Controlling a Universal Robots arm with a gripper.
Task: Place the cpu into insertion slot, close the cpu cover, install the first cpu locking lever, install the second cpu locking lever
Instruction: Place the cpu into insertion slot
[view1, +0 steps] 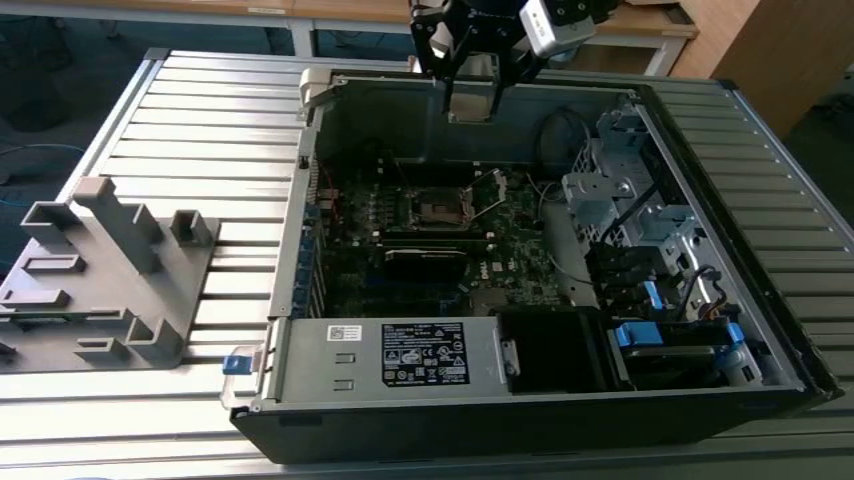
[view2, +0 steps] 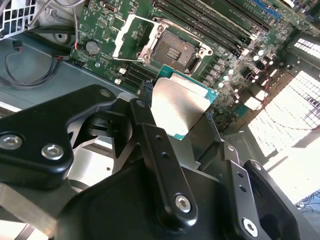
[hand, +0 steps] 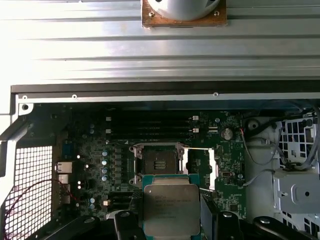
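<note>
The gripper (view2: 176, 107) is clamped on two opposite edges of the cpu (view2: 184, 100), holding it metal top showing in the air over the green circuit board (view2: 100, 20) inside the open computer case (view1: 534, 405), apart from the bare insertion slot (view2: 175, 50), whose cpu cover (view2: 122, 37) stands swung open beside it.

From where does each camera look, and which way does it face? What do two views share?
Exterior view: off the arm, raised, looking down into the open computer case; the gripper hangs near its far wall.
Second wrist view: on the wrist, looking along the gripper at the cpu it holds.
First wrist view: on the wrist, facing the green board; gripper links show.
Shared: both wrist views show the cpu and the empty insertion slot.
</note>
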